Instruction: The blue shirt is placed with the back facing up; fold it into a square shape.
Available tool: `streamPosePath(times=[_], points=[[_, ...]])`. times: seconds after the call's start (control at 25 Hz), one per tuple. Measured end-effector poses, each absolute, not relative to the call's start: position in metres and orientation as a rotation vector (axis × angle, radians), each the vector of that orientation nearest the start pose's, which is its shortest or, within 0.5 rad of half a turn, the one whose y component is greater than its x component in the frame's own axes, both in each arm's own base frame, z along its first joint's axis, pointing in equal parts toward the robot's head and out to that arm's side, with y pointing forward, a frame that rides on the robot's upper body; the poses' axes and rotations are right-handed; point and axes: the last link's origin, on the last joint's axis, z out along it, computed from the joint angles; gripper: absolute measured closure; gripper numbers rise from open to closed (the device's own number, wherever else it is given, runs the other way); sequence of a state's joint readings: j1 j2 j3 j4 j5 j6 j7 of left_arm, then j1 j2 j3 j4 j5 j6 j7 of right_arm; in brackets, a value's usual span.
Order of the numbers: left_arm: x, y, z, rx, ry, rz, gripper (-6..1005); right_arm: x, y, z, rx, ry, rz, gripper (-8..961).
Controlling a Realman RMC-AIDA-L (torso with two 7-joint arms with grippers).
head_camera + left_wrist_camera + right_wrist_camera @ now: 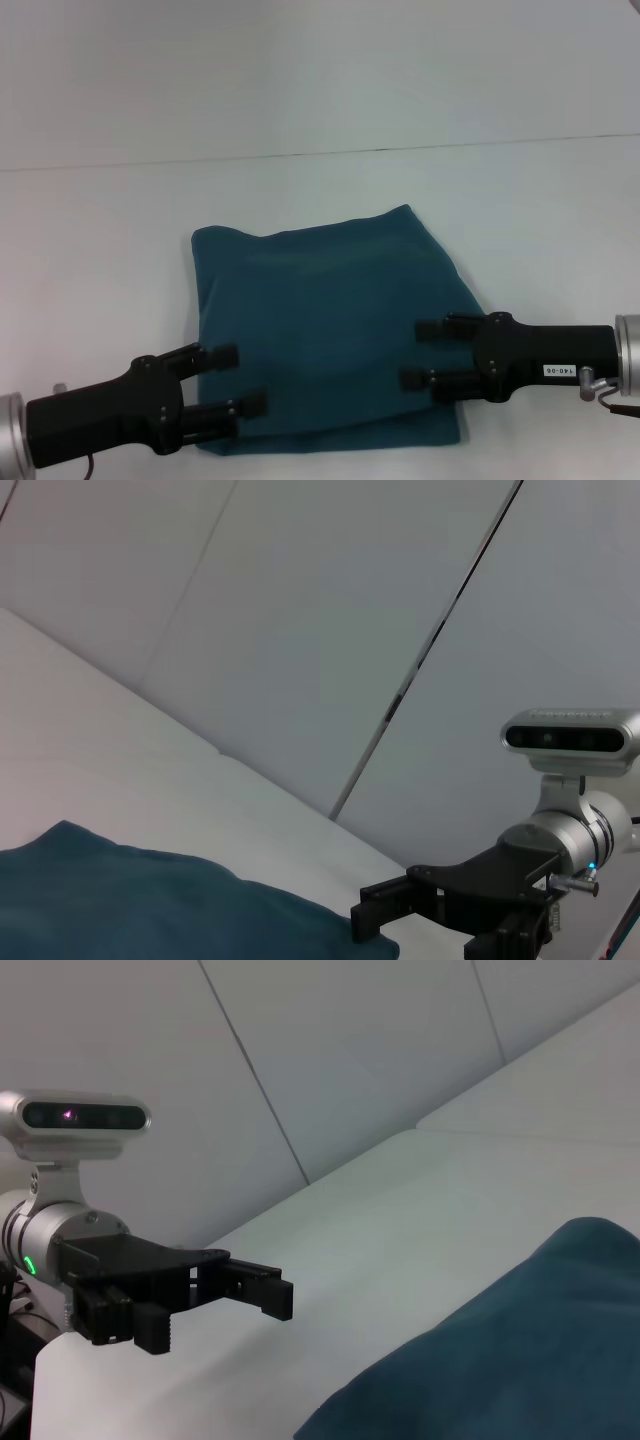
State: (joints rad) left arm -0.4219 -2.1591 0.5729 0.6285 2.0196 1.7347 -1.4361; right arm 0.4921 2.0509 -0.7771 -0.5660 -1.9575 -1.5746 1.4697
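My large teal-blue soft fabric shirt [325,330] lies already folded into a rough square on the white table [100,250] between my grippers. It looks light, limp and layered, so I'd pinch its near corners. My left gripper [240,380] and right gripper [415,355] both hover spread apart, holding nothing.

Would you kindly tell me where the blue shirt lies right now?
In the head view the blue shirt lies folded mid-table, between the left gripper at its near left corner and the right gripper above its right side.
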Motion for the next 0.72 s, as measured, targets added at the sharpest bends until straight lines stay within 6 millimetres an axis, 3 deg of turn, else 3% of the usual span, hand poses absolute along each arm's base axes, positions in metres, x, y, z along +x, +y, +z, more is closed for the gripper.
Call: streamPosePath(times=[0.72], points=[[-0.2700, 0.2745, -0.0243, -2.697, -0.921, -0.984, 123, 0.2734, 0.3084, -0.0173, -2.772, 0.871, 0.740, 41]])
